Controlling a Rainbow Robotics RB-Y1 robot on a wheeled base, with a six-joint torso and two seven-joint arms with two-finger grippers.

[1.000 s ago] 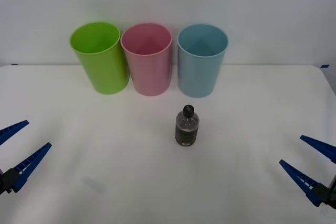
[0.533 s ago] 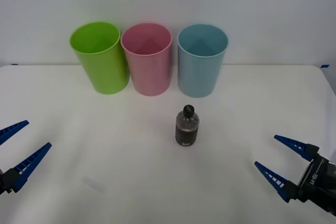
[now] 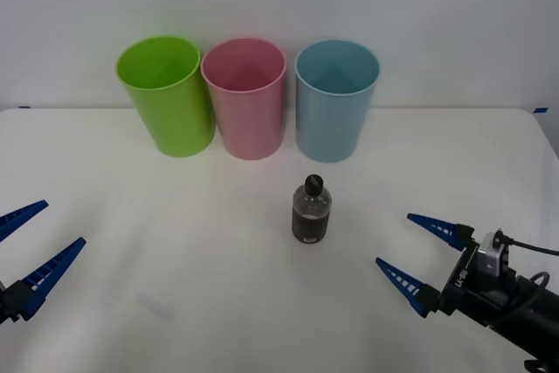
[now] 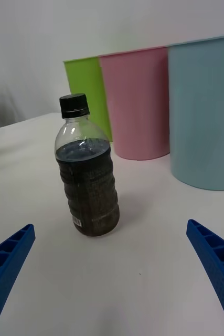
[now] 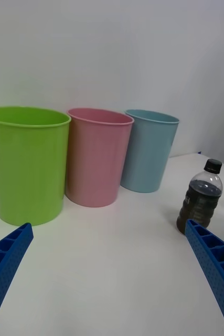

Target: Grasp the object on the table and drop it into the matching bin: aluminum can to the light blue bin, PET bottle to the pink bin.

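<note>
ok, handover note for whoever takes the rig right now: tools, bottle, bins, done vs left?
Right tool: open, low over the table on the robot's right, fingers aimed at the PET bottle, not touching it.
Left tool: open, parked at the robot's left edge.
Bottle: upright on the table, cap on, in front of the gap between the pink bin and the light blue bin. A lime green bin stands to the left of the pink one.
Done: nothing grasped yet.
Left: close the right tool on the bottle, lift it, drop it in the pink bin.
</note>
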